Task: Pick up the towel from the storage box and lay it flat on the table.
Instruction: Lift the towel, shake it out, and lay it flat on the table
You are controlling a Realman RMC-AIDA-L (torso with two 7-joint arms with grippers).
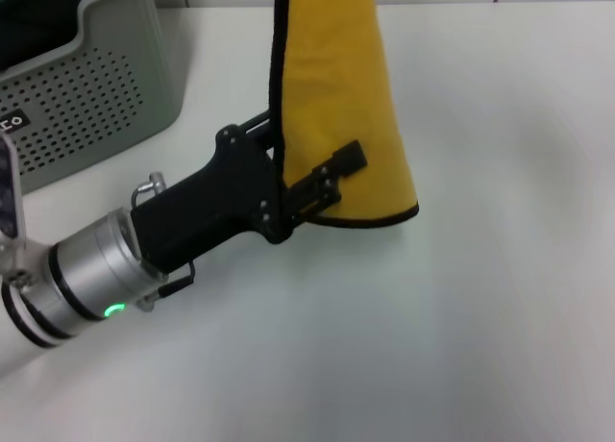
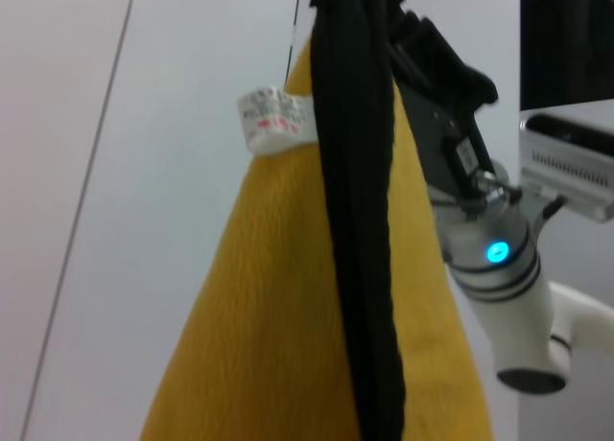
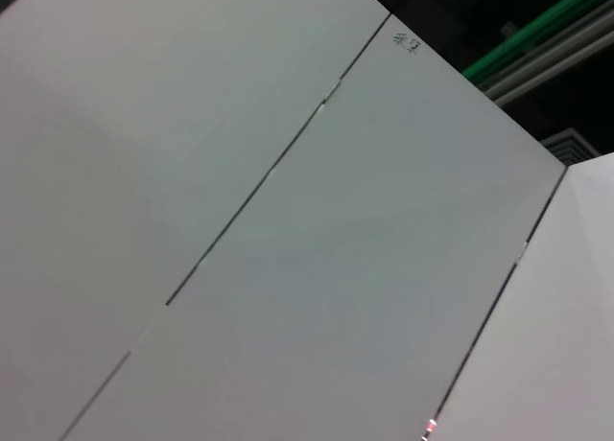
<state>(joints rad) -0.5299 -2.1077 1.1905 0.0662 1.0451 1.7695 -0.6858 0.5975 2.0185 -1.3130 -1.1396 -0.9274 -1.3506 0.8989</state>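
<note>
The left claw (image 1: 315, 142) stands with its two black fingers apart. One finger lies across the front of the towel (image 1: 336, 77), while the other disappears behind it, so the towel's black-stitched side edge passes between them near its lower corner. Nothing shows the fingers pressing the cloth.

The yellow towel hangs upright in the air, narrow at the top where it leaves the head view and wider at the bottom. Its lower hem hangs above the table (image 1: 480, 317). The right claw holds it up. In the left wrist view a small white tag (image 2: 276, 120) sticks out from the cloth beside the dark edging.

The left arm reaches in low from the near left, slanting up toward the towel, with a green light on its silver wrist ring. The grey box (image 1: 86, 96) sits at the far left, well apart from the towel.
</note>
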